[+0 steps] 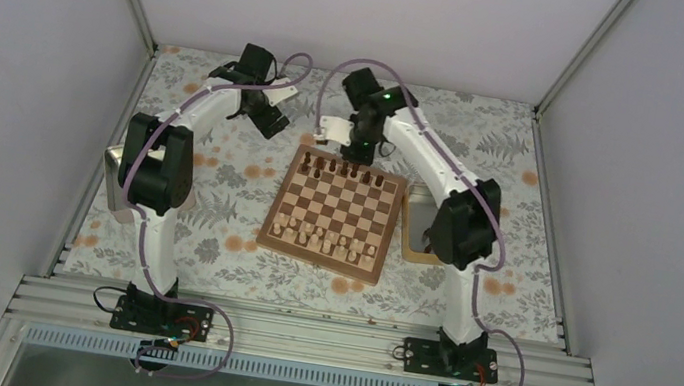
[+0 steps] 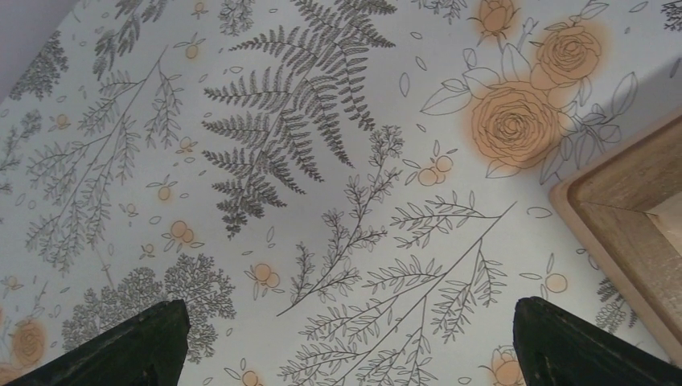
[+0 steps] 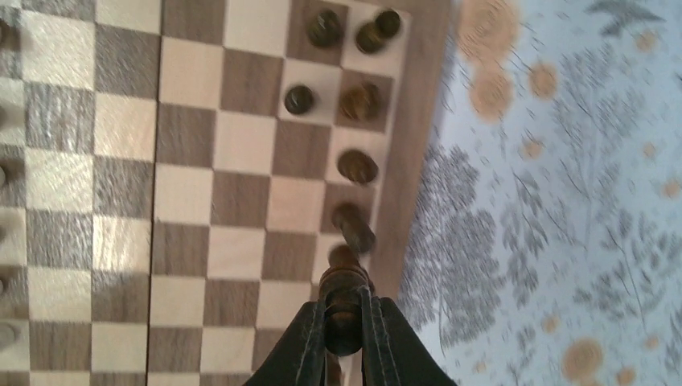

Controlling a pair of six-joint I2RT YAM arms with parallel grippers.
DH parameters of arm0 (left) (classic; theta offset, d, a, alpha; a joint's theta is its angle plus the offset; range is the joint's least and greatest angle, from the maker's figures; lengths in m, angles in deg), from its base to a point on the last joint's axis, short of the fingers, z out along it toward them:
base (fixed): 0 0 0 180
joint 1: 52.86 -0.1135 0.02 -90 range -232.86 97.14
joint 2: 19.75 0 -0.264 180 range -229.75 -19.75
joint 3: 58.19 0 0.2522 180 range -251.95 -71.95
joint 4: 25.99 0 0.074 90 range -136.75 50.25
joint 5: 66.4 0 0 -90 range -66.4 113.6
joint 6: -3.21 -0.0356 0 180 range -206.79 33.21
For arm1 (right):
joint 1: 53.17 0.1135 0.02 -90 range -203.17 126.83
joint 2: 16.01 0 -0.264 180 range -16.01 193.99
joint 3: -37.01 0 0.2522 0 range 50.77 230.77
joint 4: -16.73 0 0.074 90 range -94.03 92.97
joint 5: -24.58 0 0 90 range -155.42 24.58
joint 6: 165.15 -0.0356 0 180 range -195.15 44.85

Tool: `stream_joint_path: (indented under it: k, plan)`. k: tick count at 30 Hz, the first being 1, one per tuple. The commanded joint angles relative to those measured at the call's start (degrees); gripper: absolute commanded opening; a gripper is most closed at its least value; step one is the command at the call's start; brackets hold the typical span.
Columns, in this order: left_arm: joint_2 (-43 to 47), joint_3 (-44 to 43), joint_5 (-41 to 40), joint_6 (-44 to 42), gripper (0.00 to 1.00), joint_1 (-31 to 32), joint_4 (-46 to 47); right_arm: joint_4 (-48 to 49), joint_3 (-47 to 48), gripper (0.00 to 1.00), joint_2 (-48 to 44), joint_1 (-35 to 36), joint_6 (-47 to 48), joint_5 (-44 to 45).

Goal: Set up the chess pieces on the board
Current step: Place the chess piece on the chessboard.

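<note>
Clamping a dark chess piece (image 3: 345, 280), the right hand (image 3: 344, 312) hangs over the board (image 3: 193, 209); left hand (image 2: 347, 305) gapes empty.

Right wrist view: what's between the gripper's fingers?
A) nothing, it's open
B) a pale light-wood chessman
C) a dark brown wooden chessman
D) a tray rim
C: the right gripper is shut on a dark brown wooden chessman, held over the edge row of the chequered wooden chessboard.
</note>
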Motion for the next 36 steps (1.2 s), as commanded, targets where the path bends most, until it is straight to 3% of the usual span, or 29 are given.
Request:
stream_joint_path:
  k: [1, 16, 36]
  plan:
    - [-0.3, -1.1, 1.1, -0.6, 1.00, 0.4, -1.0, -3.1, 4.3, 0.09, 4.1, 2.2, 1.4, -0.9]
    - [-0.3, -1.2, 1.5, -0.7, 1.00, 0.7, -1.2, -1.5, 4.6, 0.09, 10.8, 4.0, 2.3, -5.8]
    - [-0.4, -1.2, 2.0, -0.8, 1.00, 1.0, -1.1, 0.1, 7.2, 0.10, 15.7, 4.1, 2.5, -5.9]
